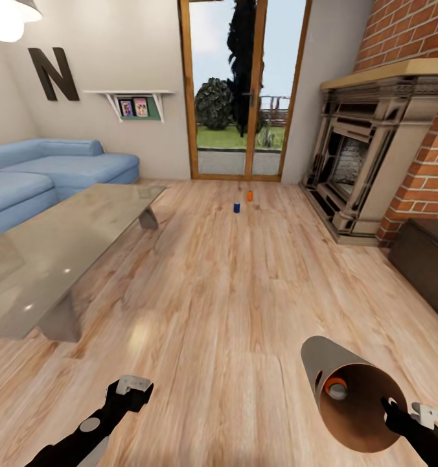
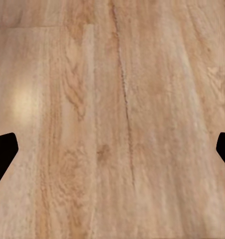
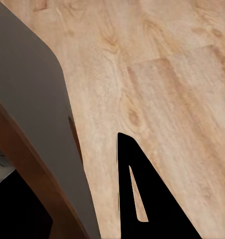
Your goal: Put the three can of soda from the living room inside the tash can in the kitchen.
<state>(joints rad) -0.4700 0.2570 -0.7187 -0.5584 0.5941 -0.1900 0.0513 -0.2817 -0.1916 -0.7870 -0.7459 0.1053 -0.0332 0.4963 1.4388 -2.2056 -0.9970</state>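
Far ahead on the wood floor, near the glass door, stand a dark blue can of soda (image 1: 236, 207) and an orange can of soda (image 1: 249, 195), a little apart. At the lower right my right gripper (image 1: 396, 411) is shut on the rim of the grey trash can (image 1: 335, 370), which is tilted with its brown inside facing me. Another orange can (image 1: 335, 387) lies inside it. The right wrist view shows the can's grey wall (image 3: 37, 99) beside one black finger (image 3: 142, 199). My left gripper (image 1: 135, 384) hangs open and empty over bare floor, its fingertips (image 2: 2, 154) wide apart.
A glass coffee table (image 1: 63, 246) stands at the left, with a blue corner sofa (image 1: 44, 172) behind it. A fireplace (image 1: 368, 162) with a brick chimney lines the right wall, and a dark cabinet (image 1: 426, 259) sits beside it. Wood floor (image 1: 232, 279) runs between them to the cans.
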